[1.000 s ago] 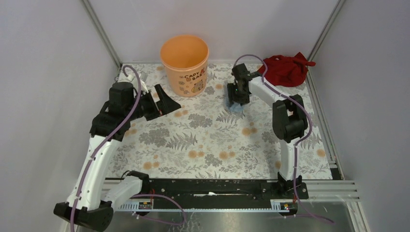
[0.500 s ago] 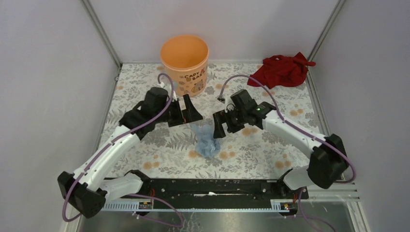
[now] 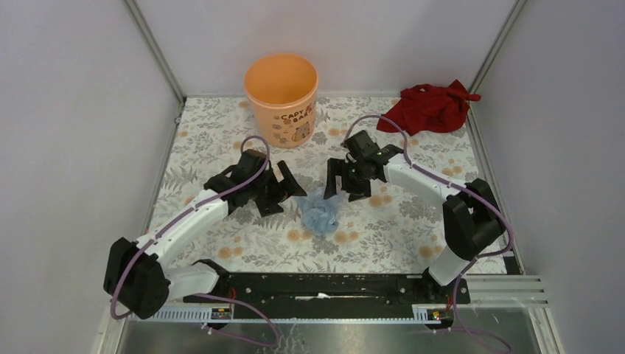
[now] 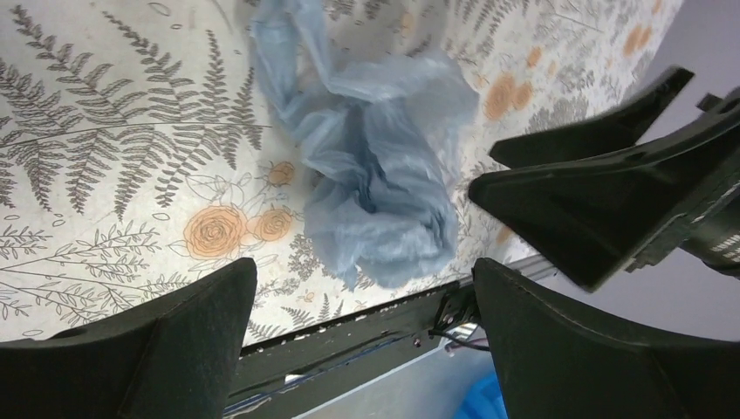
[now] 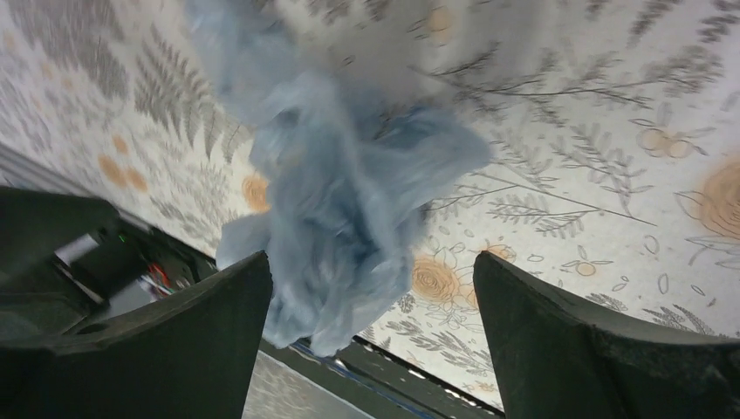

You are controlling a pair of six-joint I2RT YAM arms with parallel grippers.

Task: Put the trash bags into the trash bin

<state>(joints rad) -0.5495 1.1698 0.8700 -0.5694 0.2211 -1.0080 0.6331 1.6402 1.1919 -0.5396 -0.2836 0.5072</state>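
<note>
The trash bag (image 3: 318,214) is a crumpled pale blue film lying on the flowered table, in the middle between both arms. My left gripper (image 3: 287,186) stands open just left of it, nothing between its fingers; in the left wrist view the bag (image 4: 375,166) lies ahead of the open left gripper (image 4: 362,266). My right gripper (image 3: 345,187) is open just right of and behind the bag. In the right wrist view the bag (image 5: 349,201) is blurred, between but free of the spread right gripper (image 5: 371,262). The orange trash bin (image 3: 281,88) stands upright at the far edge.
A dark red cloth (image 3: 435,107) lies bunched in the far right corner. Grey walls and metal posts close in the table on three sides. A black rail (image 3: 324,284) with the arm bases runs along the near edge.
The right gripper carried the bag from the far side to the middle, opened wider and let it go. The left arm swung in from the left to the bag.
</note>
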